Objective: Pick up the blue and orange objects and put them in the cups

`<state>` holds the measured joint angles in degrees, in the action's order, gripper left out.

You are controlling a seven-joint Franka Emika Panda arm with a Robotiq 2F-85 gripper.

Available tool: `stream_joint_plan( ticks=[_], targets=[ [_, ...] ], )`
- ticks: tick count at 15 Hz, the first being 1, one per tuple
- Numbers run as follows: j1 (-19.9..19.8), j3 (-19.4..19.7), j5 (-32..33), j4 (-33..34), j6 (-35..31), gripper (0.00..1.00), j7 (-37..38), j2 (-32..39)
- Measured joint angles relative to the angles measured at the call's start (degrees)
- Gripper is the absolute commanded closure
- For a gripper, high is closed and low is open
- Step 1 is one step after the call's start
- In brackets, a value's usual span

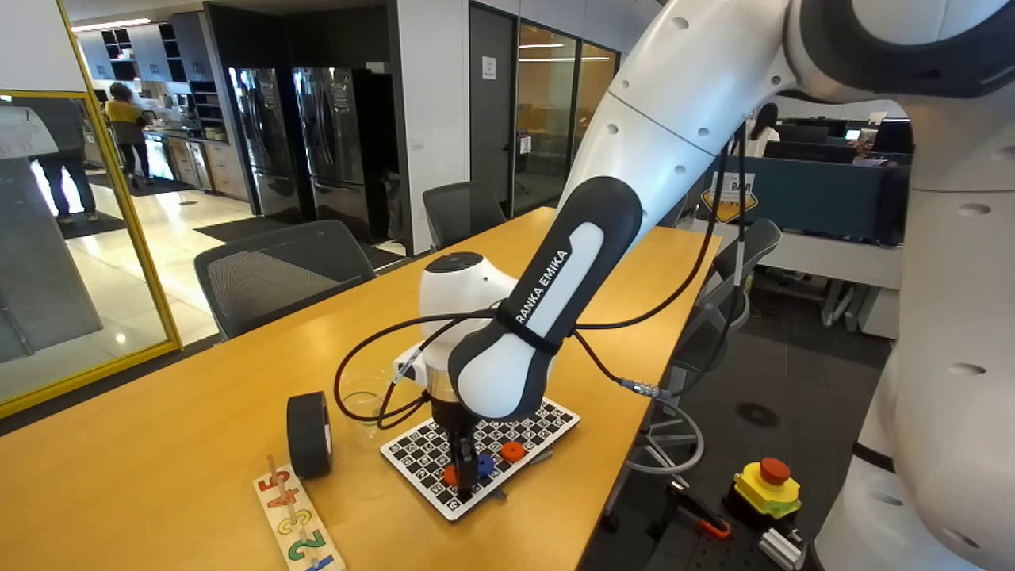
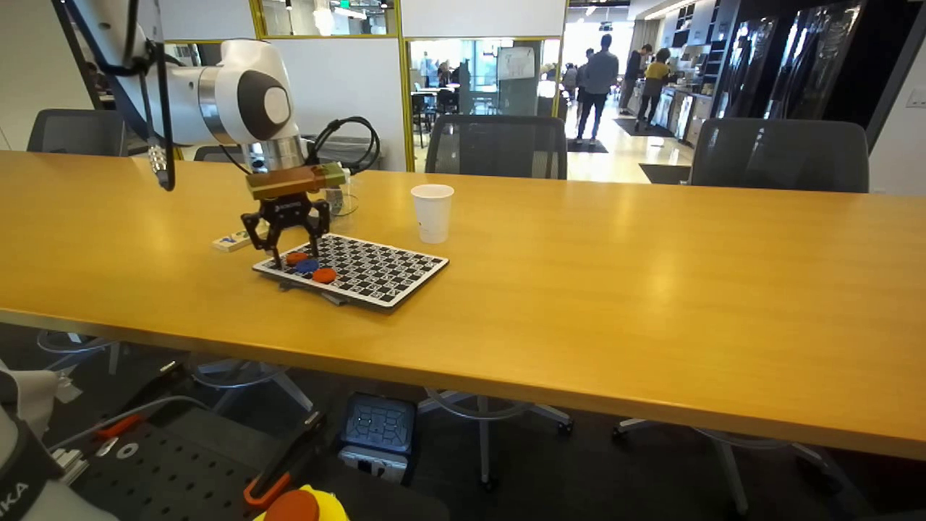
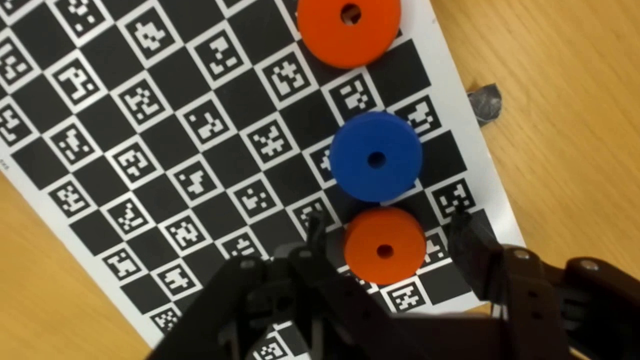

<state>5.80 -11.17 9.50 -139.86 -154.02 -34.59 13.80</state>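
Between fingers [image 3: 475, 257] parted wider than itself, a round, centre-holed orange disc [image 3: 367, 245] lies ungripped.

Flat in a row on the checkered board [image 3: 220, 155] lie a blue disc [image 3: 376, 141], an orange disc [image 3: 384, 234] just beside it and, farther off opposite, another orange disc [image 3: 349, 40], all 3 holed at the centre. Near the board are an upright white paper cup [image 2: 432, 215] and a faint clear cup [image 1: 363, 404].

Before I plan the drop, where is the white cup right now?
In an exterior view, the white cup stands upright on the table, just left of the picture's middle, beyond the far edge of the checkered board, near its right corner.
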Motion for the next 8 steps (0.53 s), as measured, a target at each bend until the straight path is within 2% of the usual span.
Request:
stream_joint_plan(
  ticks=[2,3,4,8],
  targets=[
    [-0.11,-0.35,-0.29,0.05,-0.11,0.79,-0.31,-0.03],
    [-0.12,-0.53,-0.40,0.05,-0.11,0.81,-0.42,-0.07],
    [-0.17,-0.58,-0.43,0.14,-0.17,0.79,-0.50,-0.11],
    [-0.81,-0.68,-1.06,0.48,-0.20,0.78,-0.91,-0.15]
  ],
)
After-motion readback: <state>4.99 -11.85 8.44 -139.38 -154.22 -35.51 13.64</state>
